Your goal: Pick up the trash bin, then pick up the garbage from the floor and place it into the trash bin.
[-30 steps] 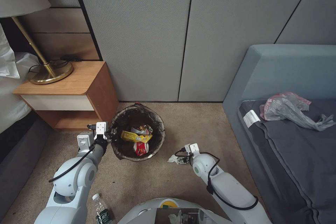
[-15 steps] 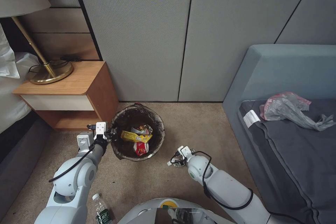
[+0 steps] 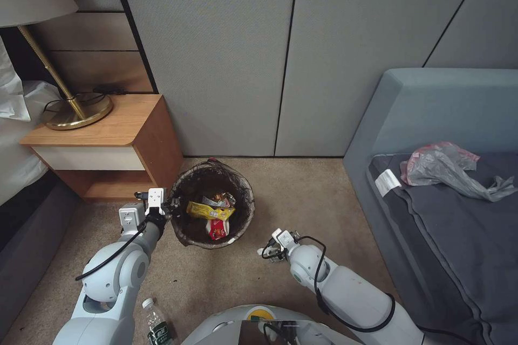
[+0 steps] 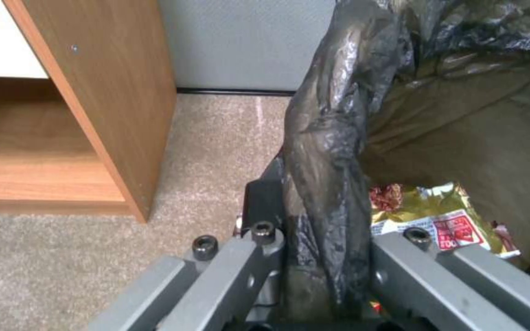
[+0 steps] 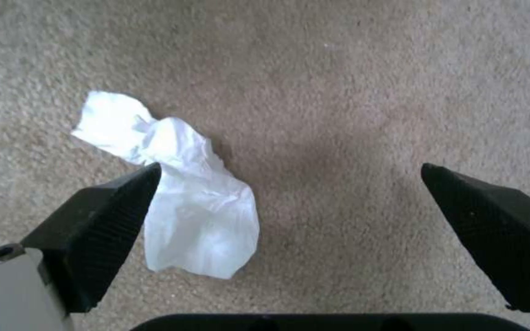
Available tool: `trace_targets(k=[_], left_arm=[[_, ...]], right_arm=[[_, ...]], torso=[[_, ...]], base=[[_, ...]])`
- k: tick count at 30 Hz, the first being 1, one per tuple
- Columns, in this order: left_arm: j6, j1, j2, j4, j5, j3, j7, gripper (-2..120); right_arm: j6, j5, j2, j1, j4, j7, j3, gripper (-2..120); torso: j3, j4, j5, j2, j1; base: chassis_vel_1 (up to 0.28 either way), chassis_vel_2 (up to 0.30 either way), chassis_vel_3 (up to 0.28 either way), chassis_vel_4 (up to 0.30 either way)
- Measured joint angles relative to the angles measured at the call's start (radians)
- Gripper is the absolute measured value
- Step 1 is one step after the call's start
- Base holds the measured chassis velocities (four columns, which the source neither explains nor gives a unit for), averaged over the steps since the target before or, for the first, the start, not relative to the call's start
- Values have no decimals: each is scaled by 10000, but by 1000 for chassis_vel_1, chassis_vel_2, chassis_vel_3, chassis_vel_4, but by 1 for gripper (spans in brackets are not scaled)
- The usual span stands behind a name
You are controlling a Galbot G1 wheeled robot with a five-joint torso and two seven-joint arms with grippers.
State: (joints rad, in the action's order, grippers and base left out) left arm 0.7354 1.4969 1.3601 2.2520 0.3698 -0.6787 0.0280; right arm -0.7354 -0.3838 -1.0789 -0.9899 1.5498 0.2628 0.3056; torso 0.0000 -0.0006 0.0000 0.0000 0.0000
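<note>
The trash bin [image 3: 245,210], a round bucket lined with a dark bag, stands by the nightstand and holds a yellow wrapper [image 3: 209,210] and a red-and-white packet [image 3: 217,229]. My left gripper [image 3: 170,208] is shut on its bag-covered rim [image 4: 329,138], one finger inside and one outside. My right gripper [image 3: 270,252] hangs low over the carpet to the bin's right, open. In the right wrist view a white tissue wad [image 5: 198,211] lies on the carpet against one fingertip [image 5: 136,188], inside the open jaws of the right gripper [image 5: 290,172]. A clear plastic bottle [image 3: 156,324] lies on the floor near my base.
A wooden nightstand [image 3: 108,135] with a brass lamp [image 3: 75,110] stands left of the bin, close to my left gripper. A blue-grey sofa [image 3: 431,118] carrying a grey-pink plastic bag [image 3: 448,170] fills the right. Bare carpet [image 3: 302,194] lies between bin and sofa.
My right arm has swung a little leftward, bringing its open gripper over the tissue. The left arm and the bin have not moved.
</note>
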Motion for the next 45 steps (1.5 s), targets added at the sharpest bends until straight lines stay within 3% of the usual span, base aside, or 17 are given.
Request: trace_targets(k=[19, 34, 43, 45], left_arm=[[0, 0, -21, -24, -33, 1, -23, 0], [0, 34, 33, -18, -45, -128, -54, 0], [0, -9, 55, -81, -42, -146, -78, 0], [0, -12, 55, -84, -42, -144, -82, 0]], right_arm=[[0, -59, -38, 200, 6, -27, 242, 100], [36, 11, -801, 643, -901, -286, 850, 100], [104, 143, -760, 448, -1027, -338, 1031, 68], [82, 119, -738, 407, -1039, -338, 1015, 67]], torso=[[0, 0, 0, 0, 0], [0, 2, 0, 0, 0], [0, 1, 0, 0, 0], [0, 1, 0, 0, 0]], base=[[0, 0, 0, 0], [0, 0, 0, 0], [0, 0, 0, 0], [0, 0, 0, 0]])
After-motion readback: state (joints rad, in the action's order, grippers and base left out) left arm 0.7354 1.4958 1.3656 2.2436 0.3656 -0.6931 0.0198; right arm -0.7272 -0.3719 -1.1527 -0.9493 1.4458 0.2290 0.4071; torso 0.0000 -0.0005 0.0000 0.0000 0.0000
